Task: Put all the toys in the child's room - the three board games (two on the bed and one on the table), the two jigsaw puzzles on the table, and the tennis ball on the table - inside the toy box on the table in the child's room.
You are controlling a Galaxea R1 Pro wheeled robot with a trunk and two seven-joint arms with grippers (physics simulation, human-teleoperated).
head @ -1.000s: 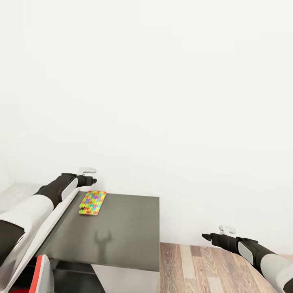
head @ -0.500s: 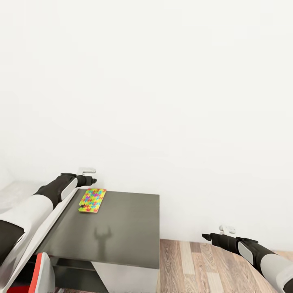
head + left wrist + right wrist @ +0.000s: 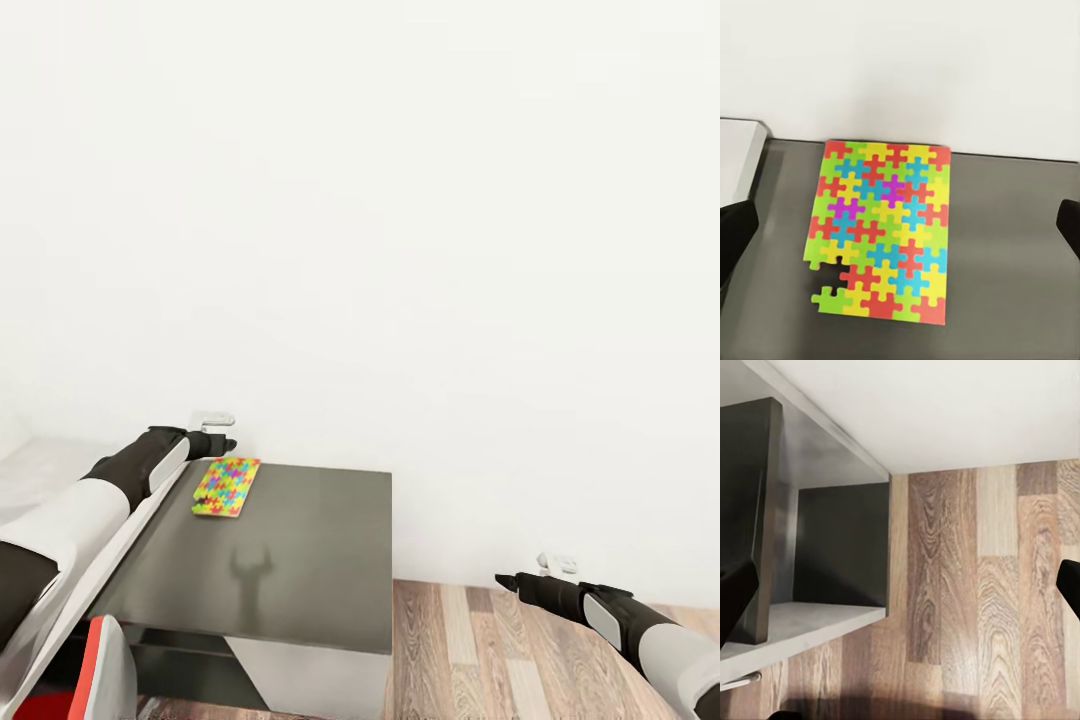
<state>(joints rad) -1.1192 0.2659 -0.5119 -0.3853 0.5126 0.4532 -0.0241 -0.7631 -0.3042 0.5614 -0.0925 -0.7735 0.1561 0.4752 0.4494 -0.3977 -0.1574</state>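
While the red-edged chair sits nearest at the lower left of the head view, the right claw (image 3: 505, 580) hangs out over the wood-plank floor (image 3: 480, 650), past the bench's right edge, and has hold of nothing. In the right wrist view its two dark fingertips (image 3: 736, 594) stand far apart at the sides of the picture, with floor planks and the open side of the dark cabinet (image 3: 840, 547) between them.

Further on, the dark grey bench (image 3: 300, 560) carries a shadow of a claw on its top. The left claw (image 3: 226, 444) hovers above the bench's far left corner, beside the paler raised desk top (image 3: 40, 470); its fingertips (image 3: 735, 232) are also spread wide and hold nothing.

The jigsaw puzzle (image 3: 227, 487) lies flat near the far left corner of the bench, close to the back edge, directly under the left claw. One piece is missing at a near corner. Behind it rises the white wall (image 3: 400, 250).
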